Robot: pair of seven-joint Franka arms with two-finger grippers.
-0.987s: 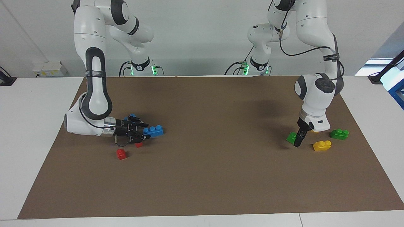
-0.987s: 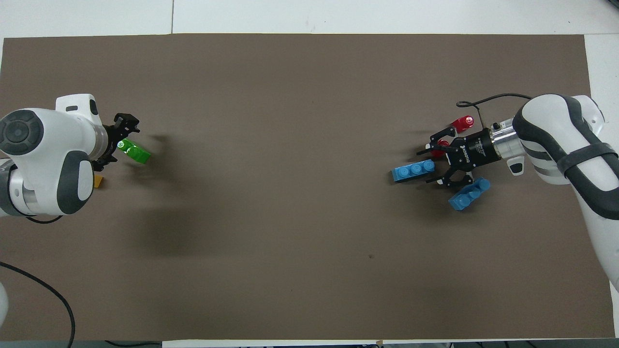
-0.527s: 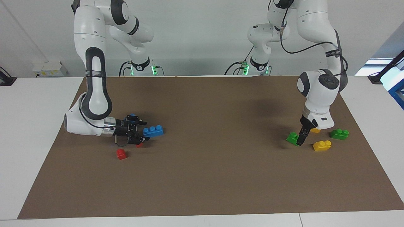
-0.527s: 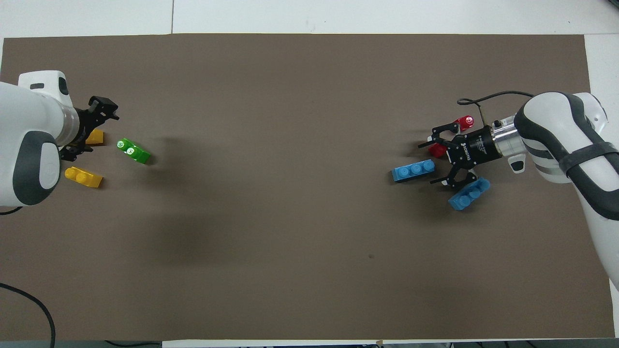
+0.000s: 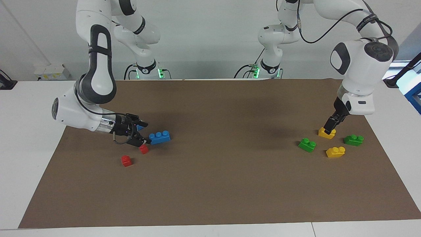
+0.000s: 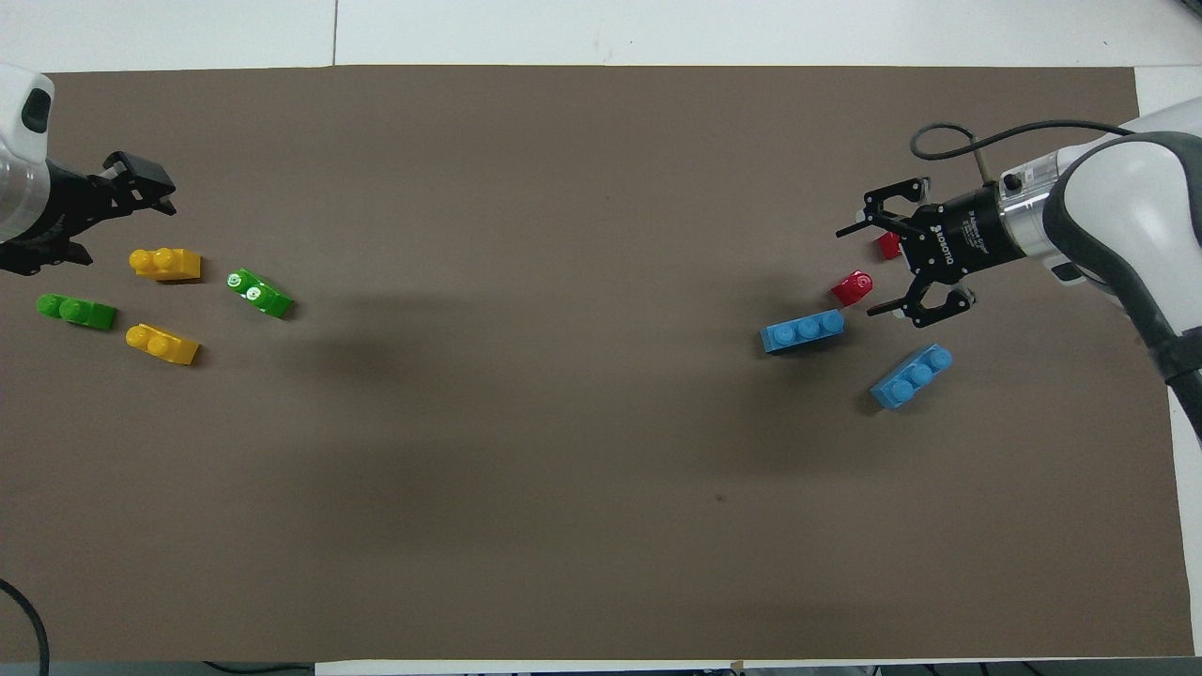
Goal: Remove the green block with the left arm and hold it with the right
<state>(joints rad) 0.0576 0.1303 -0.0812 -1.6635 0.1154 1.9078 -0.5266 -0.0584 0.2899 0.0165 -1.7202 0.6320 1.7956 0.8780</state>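
The green block (image 5: 307, 144) lies flat on the brown mat toward the left arm's end; it also shows in the overhead view (image 6: 259, 292). My left gripper (image 5: 330, 125) is open and empty, raised over a yellow brick (image 5: 326, 133) beside the green block; it also shows in the overhead view (image 6: 108, 221). My right gripper (image 5: 144, 133) is open and empty at the right arm's end, raised over a small red brick (image 6: 853, 286) beside a blue three-stud brick (image 5: 160, 137); it also shows in the overhead view (image 6: 859, 268).
A darker green brick (image 5: 353, 140) and a second yellow brick (image 5: 335, 151) lie near the green block. A second blue brick (image 6: 911, 376) and another red brick (image 5: 126, 160) lie near my right gripper. The brown mat (image 5: 217, 171) covers the table.
My left gripper has risen off the green block and drawn back over the yellow brick, leaving the block on the mat. My right gripper has lifted and pulled back from the blue brick.
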